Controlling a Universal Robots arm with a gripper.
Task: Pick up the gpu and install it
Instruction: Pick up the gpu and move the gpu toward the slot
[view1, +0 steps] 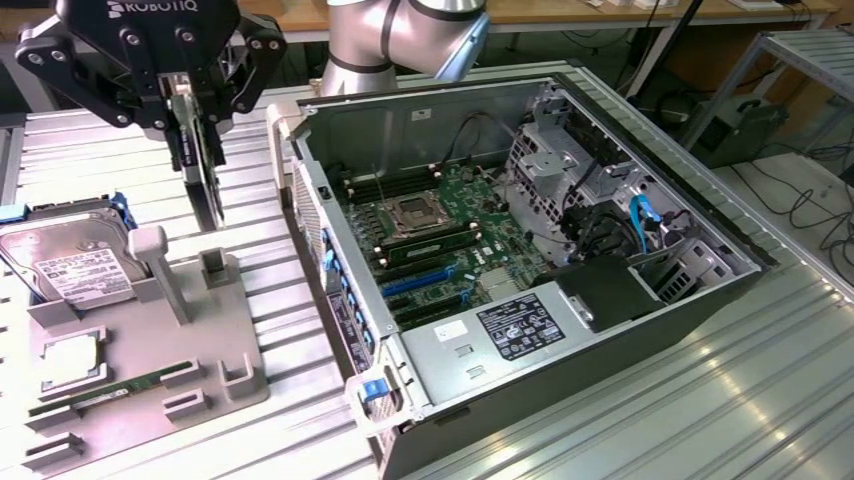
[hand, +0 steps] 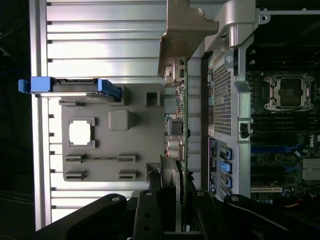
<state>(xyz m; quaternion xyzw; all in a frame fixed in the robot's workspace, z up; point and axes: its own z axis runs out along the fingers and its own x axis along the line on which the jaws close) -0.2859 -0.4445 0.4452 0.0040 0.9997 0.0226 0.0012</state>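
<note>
- Gripper is seen clenched on the gpu; the card is pinched by its top edge between the two fingers.
- One gpu is counted. It is held upright, thin side on, and it hangs straight down below the fingers.
- The gpu is lifted above the grey tray, over the side of the tray nearest the computer case. It is not touching the tray.
- One grey tray is counted.
- One hard drive is propped up on the tray, on the side far from the case.
- One green memory stick is stood on its long edge on the tray.
- One computer case is set just beside the tray. Its side is open, and one green board is seen inside.
</note>
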